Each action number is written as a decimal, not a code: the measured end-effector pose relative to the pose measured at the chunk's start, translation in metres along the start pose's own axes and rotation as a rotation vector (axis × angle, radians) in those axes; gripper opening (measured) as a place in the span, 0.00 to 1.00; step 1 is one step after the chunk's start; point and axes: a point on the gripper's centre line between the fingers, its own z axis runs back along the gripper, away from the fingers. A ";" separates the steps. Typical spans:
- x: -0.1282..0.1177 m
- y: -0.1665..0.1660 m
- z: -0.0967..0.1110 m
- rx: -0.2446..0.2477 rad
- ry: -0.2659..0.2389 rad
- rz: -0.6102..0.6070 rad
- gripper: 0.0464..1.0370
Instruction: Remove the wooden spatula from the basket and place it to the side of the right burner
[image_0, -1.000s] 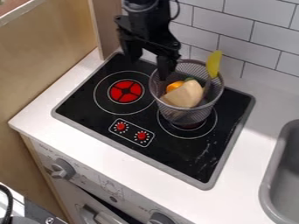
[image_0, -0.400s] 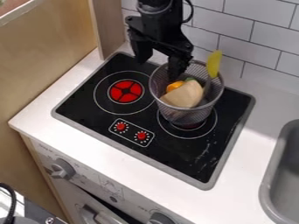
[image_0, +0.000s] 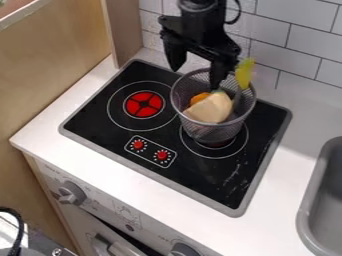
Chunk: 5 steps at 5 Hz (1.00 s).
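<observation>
The white surface (image_0: 40, 136) and black stovetop (image_0: 217, 182) extend below the gripper (image_0: 196, 65). Its fingers are spread, one over the mesh basket (image_0: 194, 119), one outside. Just beside the gripper, the spatula (image_0: 244, 75) stands tilted in the basket; below are pale food (image_0: 211, 108) and an orange piece (image_0: 198, 98).

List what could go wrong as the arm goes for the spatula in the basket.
The open gripper has one finger over the basket and the other seemingly outside it, so closing here might pinch the rim and miss the spatula.

The spatula leans at the basket's rim, so a sideways pull could drag or tip the basket.

The pale wedge sits close beside the spatula's lower part and might snag it or get lifted out.
</observation>
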 end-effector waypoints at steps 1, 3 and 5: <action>0.003 -0.007 0.006 0.010 0.025 0.042 0.96; -0.010 -0.033 0.007 0.032 0.075 0.084 0.96; -0.020 -0.047 0.010 0.042 0.067 0.111 0.96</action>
